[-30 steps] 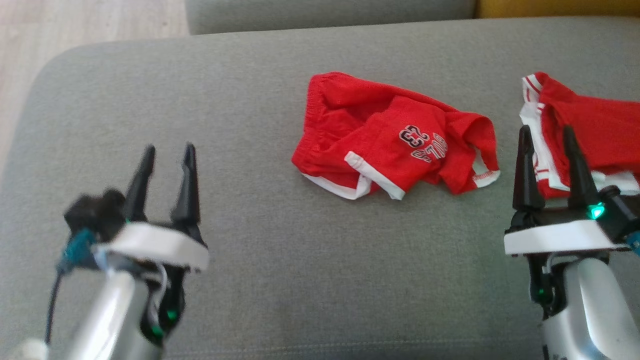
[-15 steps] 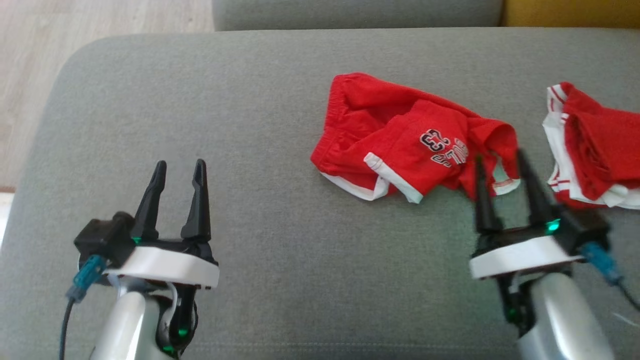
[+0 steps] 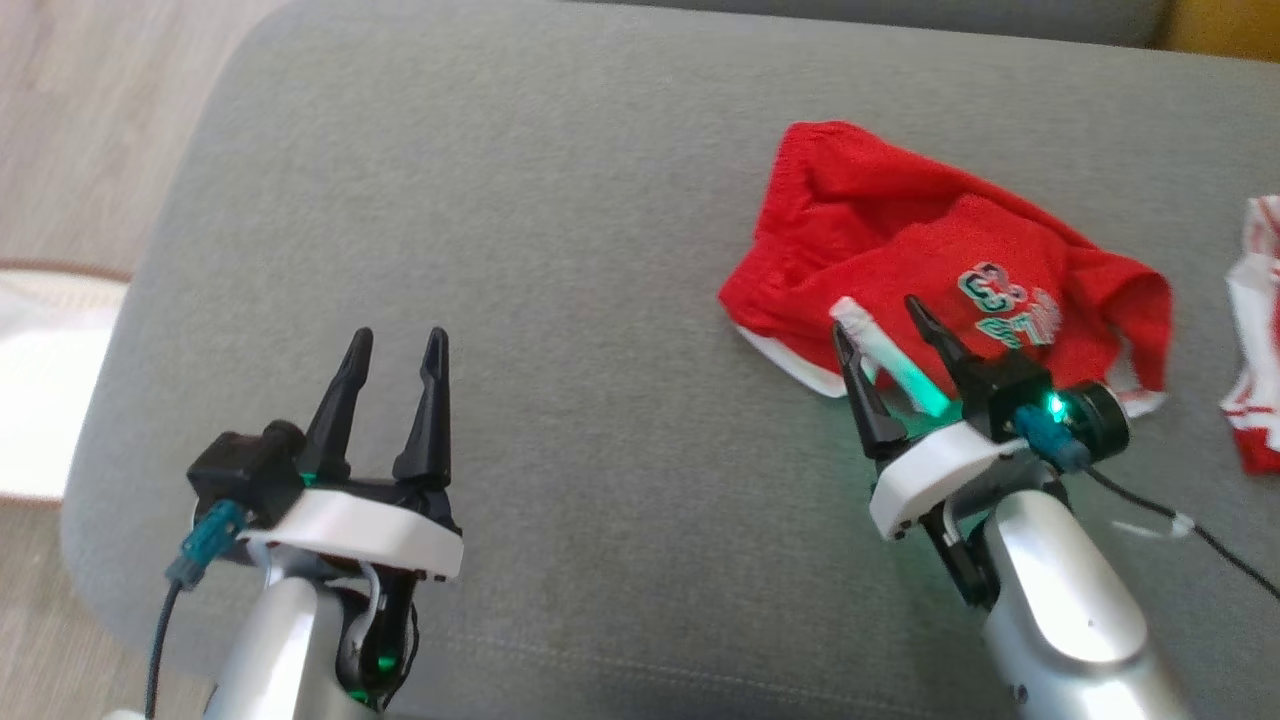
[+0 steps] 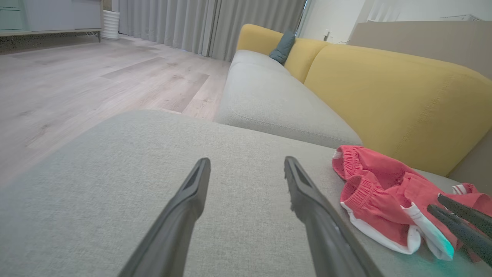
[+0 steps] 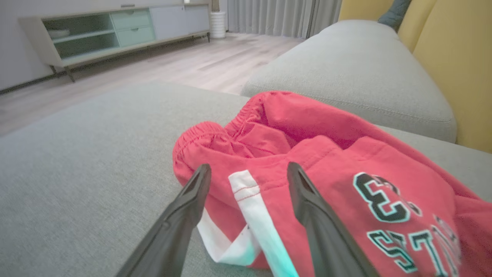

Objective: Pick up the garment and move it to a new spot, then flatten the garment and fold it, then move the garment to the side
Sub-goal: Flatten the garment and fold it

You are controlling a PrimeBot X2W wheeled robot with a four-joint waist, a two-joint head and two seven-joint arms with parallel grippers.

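**Location.** The red shorts point(image 3: 940, 260) lie crumpled on the grey seat cushion point(image 3: 560, 250), toward its right side. They are only a short gap away from a second red and white piece of clothing point(image 3: 1255, 400) at the far right edge.

**Right gripper** point(image 3: 875, 316). The fingers are spread wide and hold nothing. They stand at the near edge of the shorts, with the white hem point(image 5: 248, 196) lying between them. Whether the fingertips touch the cloth cannot be told.

**Left gripper** point(image 3: 400, 335). The fingers are spread wide and empty, over bare cushion well to the left of the shorts.

**Handling, as judged.** The cloth looks thin, soft and light, with no stiffness of its own, so it should sag from whatever point is pinched. The folds overlap, so a deep bite is likely to catch more than one layer. It is not fragile, but it may drag on the textured cushion rather than slide.

**Where to take hold.** The stitched white hem looks thicker than the plain cloth and offers a firm pinch. The gathered waistband point(image 5: 200, 134) is a second sound point, suited to spreading the shorts flat between both grippers.
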